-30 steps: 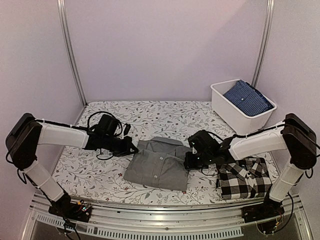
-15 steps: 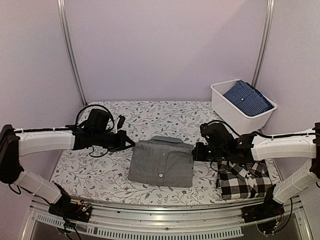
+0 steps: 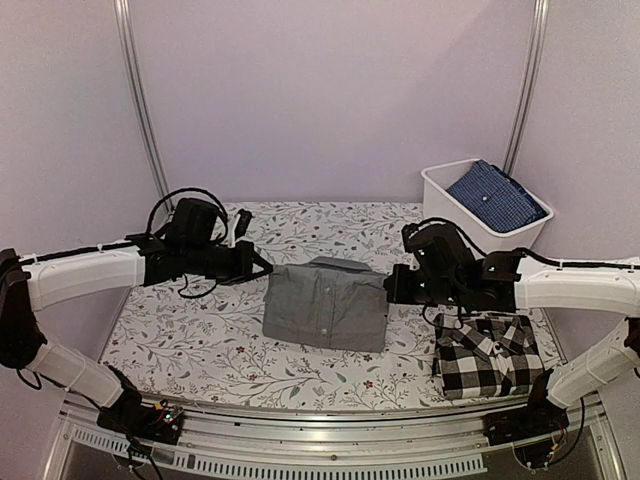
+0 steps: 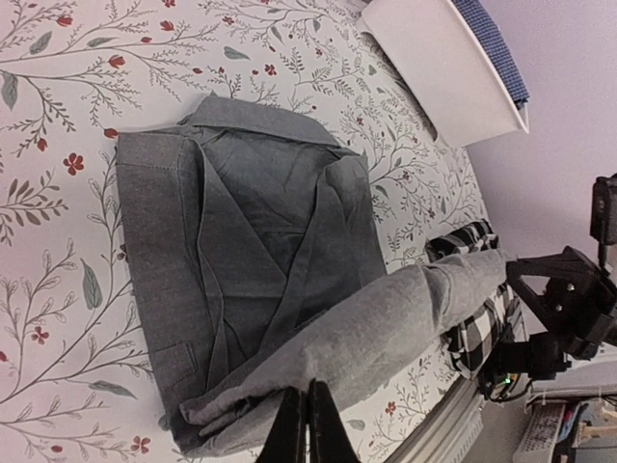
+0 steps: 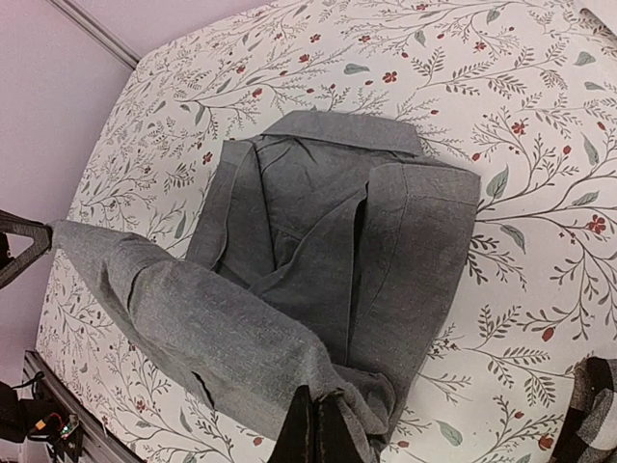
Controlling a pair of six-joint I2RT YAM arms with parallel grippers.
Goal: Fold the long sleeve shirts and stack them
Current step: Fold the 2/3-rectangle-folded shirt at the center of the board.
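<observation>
The left gripper (image 4: 307,403), reaching in over the left side of the floral-printed tablecloth (image 3: 180,340), had its fingers pinched tight on one end of a raised flap of the plain mid-grey collared button-up shirt (image 3: 325,308). That shirt lay partly folded at the middle of the table, the flap stretched above its body between the two arms. The right gripper (image 5: 315,405) was clamped just as tightly on the flap's other end. At the near right, apart from the grey one, the black-and-white checked shirt (image 3: 488,355) lay as a folded rectangle. At the far right stood a white plastic bin (image 3: 455,218) holding a folded blue cloth (image 3: 497,195).
</observation>
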